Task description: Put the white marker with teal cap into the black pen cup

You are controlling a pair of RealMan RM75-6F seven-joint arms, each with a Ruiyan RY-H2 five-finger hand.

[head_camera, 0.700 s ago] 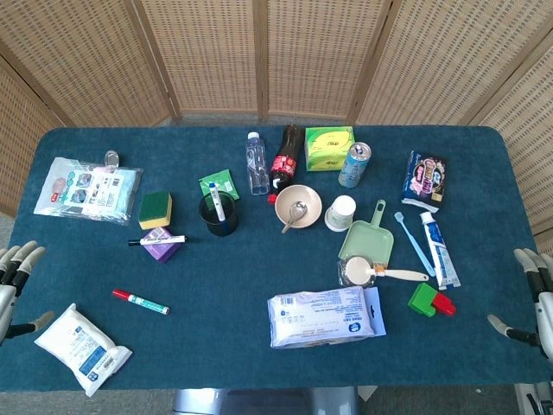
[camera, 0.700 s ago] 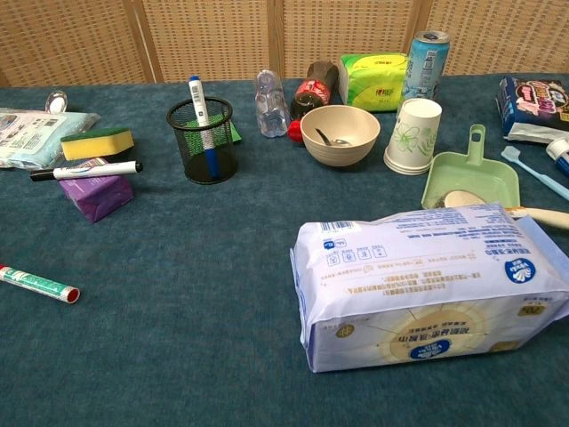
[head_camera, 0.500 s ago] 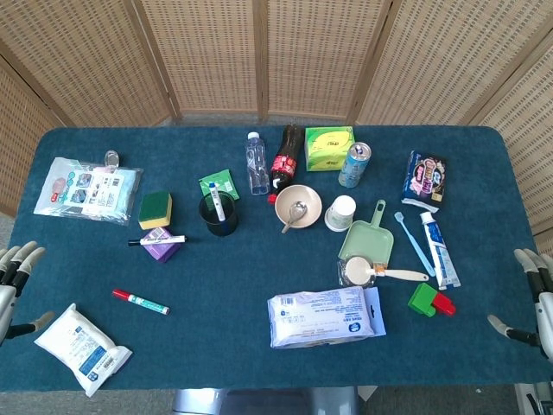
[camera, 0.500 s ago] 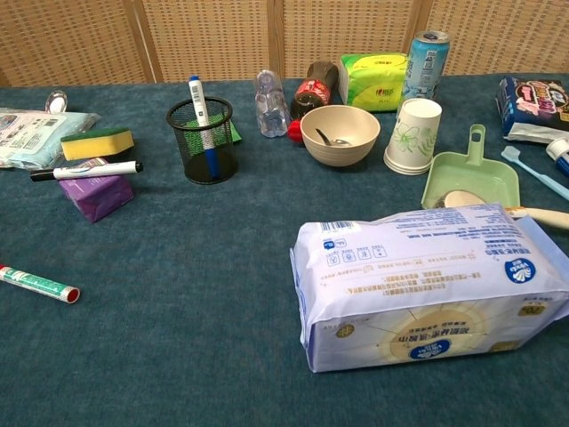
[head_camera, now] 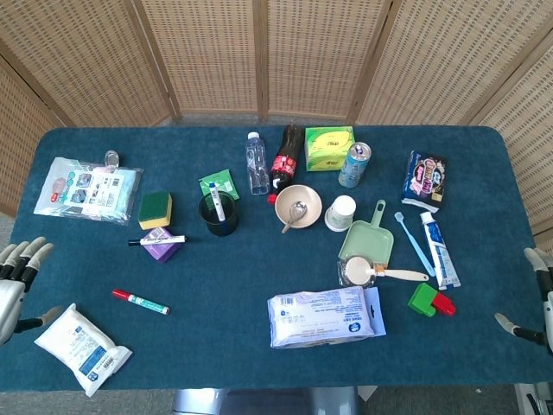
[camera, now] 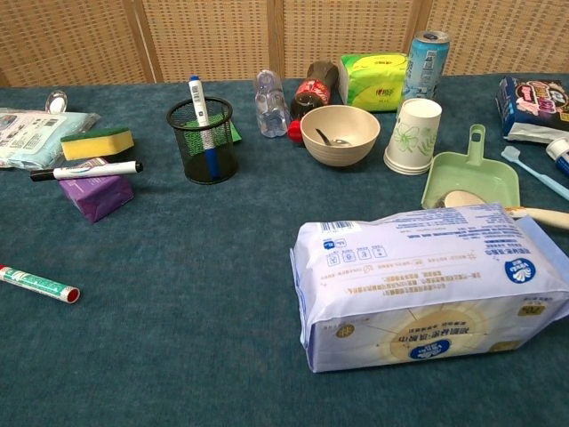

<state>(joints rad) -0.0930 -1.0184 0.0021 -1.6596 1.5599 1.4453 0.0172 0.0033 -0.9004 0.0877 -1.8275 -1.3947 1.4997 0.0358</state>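
The black mesh pen cup (head_camera: 219, 216) (camera: 203, 142) stands left of the table's middle. A white marker with a blue-teal cap (head_camera: 217, 201) (camera: 197, 102) stands upright inside it. A second marker, with red and teal-green parts (head_camera: 140, 301) (camera: 37, 284), lies flat on the cloth at the front left. My left hand (head_camera: 15, 277) hovers at the table's left edge, fingers apart and holding nothing. My right hand (head_camera: 537, 303) shows only partly at the right edge, fingers apart and also holding nothing. Neither hand appears in the chest view.
A black-capped marker (head_camera: 157, 240) rests on a purple box (camera: 96, 194) beside a sponge (head_camera: 155, 208). A white packet (head_camera: 82, 348) lies by my left hand. A large wipes pack (head_camera: 324, 316), a bowl (head_camera: 298, 206), a paper cup (head_camera: 340, 213) and a green dustpan (head_camera: 367, 238) fill the middle and right.
My left hand has shifted slightly inward. My right hand has slid farther off the right edge. Nothing on the table moved.
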